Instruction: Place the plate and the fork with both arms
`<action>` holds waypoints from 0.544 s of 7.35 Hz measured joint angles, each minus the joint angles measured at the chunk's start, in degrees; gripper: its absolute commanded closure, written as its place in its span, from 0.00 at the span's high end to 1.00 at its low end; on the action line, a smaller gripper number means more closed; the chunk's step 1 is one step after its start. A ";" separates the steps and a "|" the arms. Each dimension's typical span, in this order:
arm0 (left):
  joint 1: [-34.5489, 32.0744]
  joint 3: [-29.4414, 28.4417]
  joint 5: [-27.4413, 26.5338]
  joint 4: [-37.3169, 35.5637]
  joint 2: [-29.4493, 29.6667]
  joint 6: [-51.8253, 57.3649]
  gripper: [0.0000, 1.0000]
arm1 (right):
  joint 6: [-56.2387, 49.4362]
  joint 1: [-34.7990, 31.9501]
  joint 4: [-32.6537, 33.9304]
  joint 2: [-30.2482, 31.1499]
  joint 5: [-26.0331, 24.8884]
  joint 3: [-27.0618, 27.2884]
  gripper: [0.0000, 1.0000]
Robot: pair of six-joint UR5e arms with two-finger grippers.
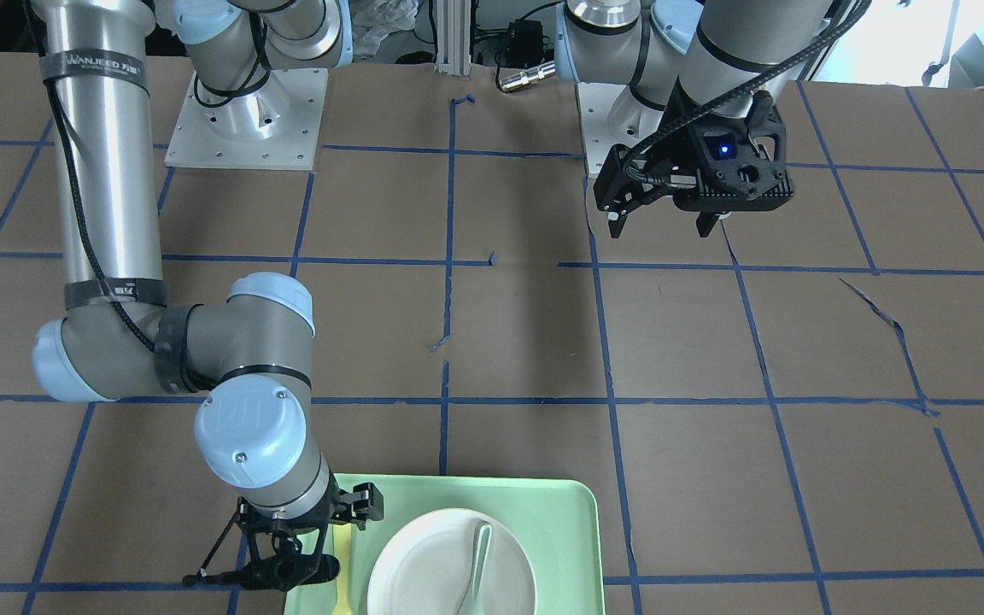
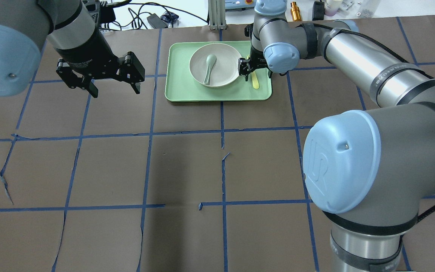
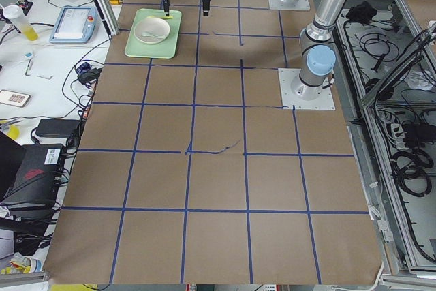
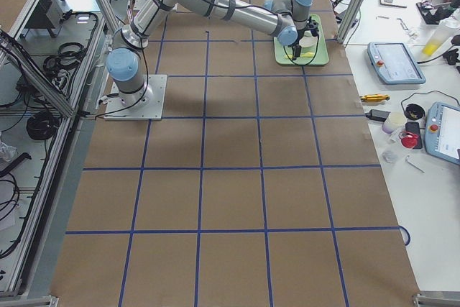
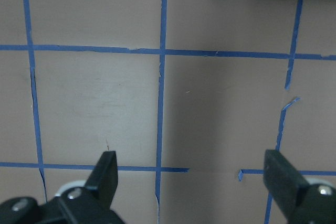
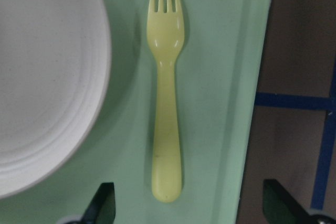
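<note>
Overhead exterior: plate (image 2: 225, 71) sits on green tray (image 2: 217, 95), far side, spoon (image 2: 209, 68) in it, fork (image 2: 255, 81) just right of it; left gripper (image 2: 115, 90) spread and empty, well left. Right wrist-mounted: right gripper (image 6: 190, 198) jaws apart above the fork, holding nothing; fork likely light, stiff, slick; pinch mid-handle.
</note>
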State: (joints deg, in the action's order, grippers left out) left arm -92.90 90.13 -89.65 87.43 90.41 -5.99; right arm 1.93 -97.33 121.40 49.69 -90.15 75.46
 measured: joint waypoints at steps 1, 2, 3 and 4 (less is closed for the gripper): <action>0.00 -0.02 -0.02 -0.02 -0.11 0.06 1.00 | -0.20 0.57 0.38 4.42 -0.15 3.27 1.00; 0.00 -0.03 -0.04 -0.01 -0.23 0.07 1.00 | -0.25 1.10 -0.05 9.81 -0.21 6.68 1.00; 0.00 -0.04 -0.04 0.03 -0.34 0.06 1.00 | -0.24 1.96 -1.96 15.97 -0.14 9.84 1.00; 0.00 -0.05 -0.07 0.11 -0.41 0.08 1.00 | -0.24 3.05 -6.06 21.52 0.12 11.68 1.00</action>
State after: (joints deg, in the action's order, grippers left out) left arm -92.90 90.09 -89.71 87.55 90.01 -5.91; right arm 1.69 -94.28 115.33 71.20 -90.03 87.13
